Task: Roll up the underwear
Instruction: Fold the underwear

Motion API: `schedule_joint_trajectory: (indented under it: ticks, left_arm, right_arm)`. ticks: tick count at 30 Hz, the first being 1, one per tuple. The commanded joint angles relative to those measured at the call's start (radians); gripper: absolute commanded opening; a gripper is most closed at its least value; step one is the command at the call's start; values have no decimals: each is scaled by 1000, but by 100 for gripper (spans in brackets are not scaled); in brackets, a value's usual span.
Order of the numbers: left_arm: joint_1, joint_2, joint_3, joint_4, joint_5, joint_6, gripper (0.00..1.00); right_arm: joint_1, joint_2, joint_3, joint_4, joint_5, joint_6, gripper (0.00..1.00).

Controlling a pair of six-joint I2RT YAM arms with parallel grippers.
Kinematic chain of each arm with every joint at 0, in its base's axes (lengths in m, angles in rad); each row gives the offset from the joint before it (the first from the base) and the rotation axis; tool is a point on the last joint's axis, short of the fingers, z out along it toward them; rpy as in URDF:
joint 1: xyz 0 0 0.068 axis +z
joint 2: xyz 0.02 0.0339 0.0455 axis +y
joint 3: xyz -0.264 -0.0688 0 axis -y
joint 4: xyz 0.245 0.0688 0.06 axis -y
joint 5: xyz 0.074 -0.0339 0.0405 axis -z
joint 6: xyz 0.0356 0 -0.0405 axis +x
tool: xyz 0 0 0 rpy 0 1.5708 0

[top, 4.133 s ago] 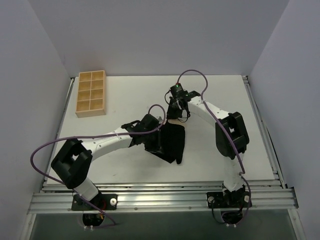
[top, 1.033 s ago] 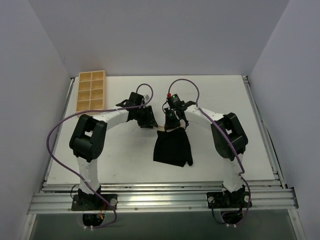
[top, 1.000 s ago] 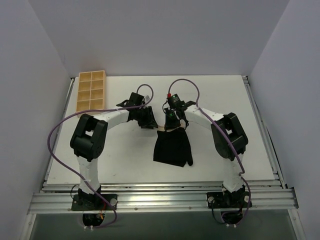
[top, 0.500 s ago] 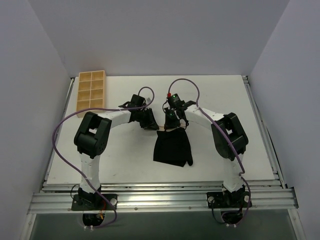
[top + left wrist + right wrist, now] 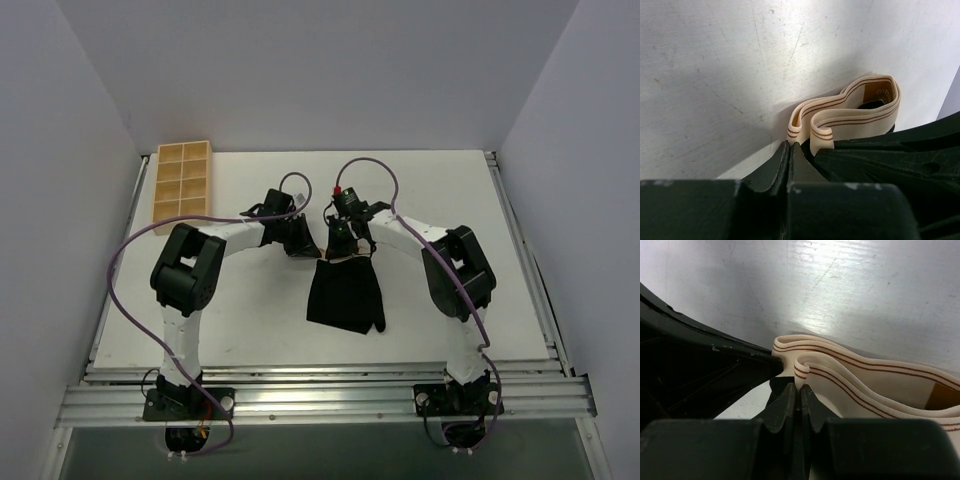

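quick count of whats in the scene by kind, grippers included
underwear: 1
wooden compartment tray: 1
grippers: 2 (left gripper, right gripper)
total: 4

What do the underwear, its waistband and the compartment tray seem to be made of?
Underwear: soft matte black fabric, lying limp. Waistband: cream band with brown stripes, probably woven elastic, bending in loops. Compartment tray: tan, matte, likely wood.

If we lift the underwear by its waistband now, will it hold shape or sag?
Likely floppy: the underwear lies flat and limp, so its black fabric should hang. The waistband buckles in soft loops, so probably springy, not stiff.
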Motion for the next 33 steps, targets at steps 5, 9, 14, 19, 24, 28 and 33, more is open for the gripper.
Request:
schedule_joint_trajectory:
  ticks: [5,9,14,19,24,28,33]
  left_arm:
    - [-5,5,-5,39,6,-4,2]
    - [-5,5,-11,43,10,-6,2]
    - [-5,10,-11,36,10,-3,2]
    - [-2,11,-17,25,8,0,2]
    - [-2,11,-17,26,8,-4,5]
    - [1,11,-17,26,10,-7,6]
    - [1,14,-14,23,11,-6,6]
  right_arm:
    - [20,-39,51,1,-16,27,0]
    - [25,-25,51,4,-17,29,7]
    - [26,-19,34,29,-20,39,28]
    - [25,-16,28,44,-28,49,31]
    - [22,-16,18,58,-34,55,29]
    - [19,-37,20,57,-25,58,26]
    - [6,-68,64,-5,3,67,24]
